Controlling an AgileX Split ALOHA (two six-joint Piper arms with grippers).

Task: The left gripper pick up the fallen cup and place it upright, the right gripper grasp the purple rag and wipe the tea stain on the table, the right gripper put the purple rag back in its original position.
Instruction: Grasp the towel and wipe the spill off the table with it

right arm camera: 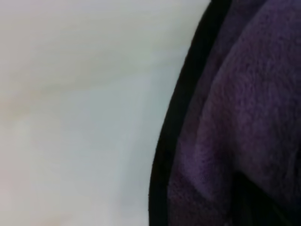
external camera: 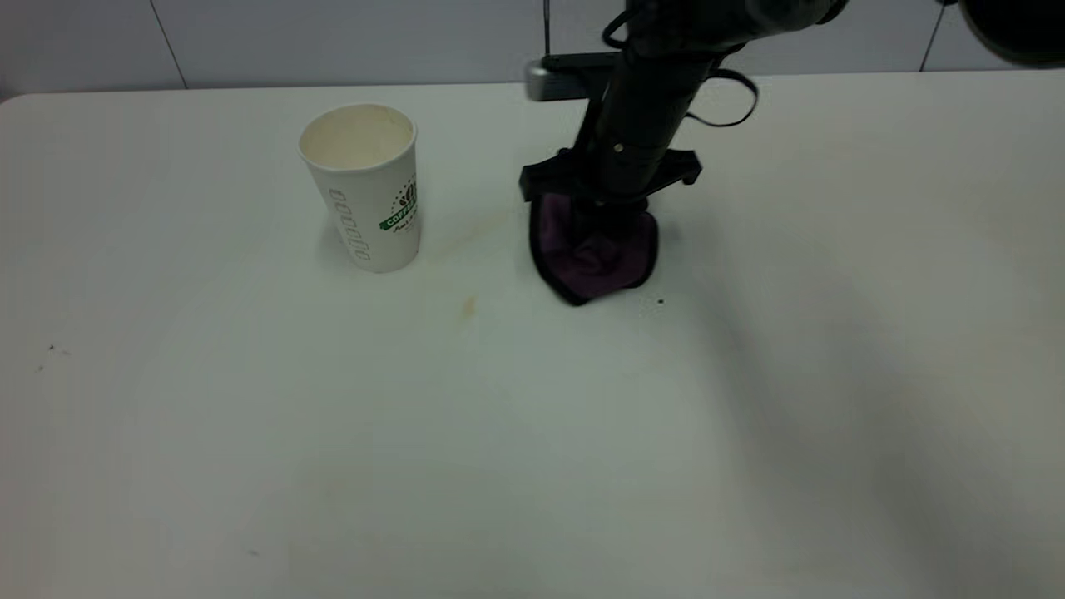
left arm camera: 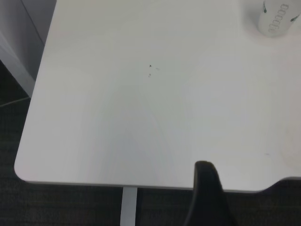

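Right gripper (external camera: 601, 218) clenched on purple rag (external camera: 592, 249), cup (external camera: 366, 187) upright, empty

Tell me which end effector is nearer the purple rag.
The right end effector: it is pressed down onto the purple rag. The left end effector hangs at the table's edge, away from the rag.

Lab: bare white table (external camera: 532, 466)

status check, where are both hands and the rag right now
Right hand down on purple rag, rag bunched on table. Left hand back at table edge, off cup. Cup upright. Tea stain unwiped, path clear.
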